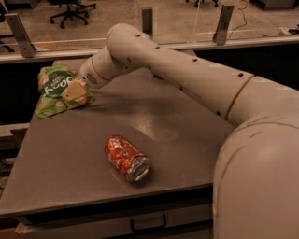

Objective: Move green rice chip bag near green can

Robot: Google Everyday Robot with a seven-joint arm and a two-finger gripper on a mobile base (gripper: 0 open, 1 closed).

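Note:
The green rice chip bag (52,88) lies flat at the far left edge of the grey table (196,135), light green with a dark round logo and white lettering. My gripper (74,91) reaches from the right on the long white arm and rests over the bag's right side, its tan fingers against the pouch. The green can is out of view.
A crushed red-orange can (127,157) with a silver end lies on its side at the table's front centre. A glass barrier with metal posts (147,19) runs behind the table. An office chair (70,9) stands on the floor beyond. A drawer handle (147,225) shows below the front edge.

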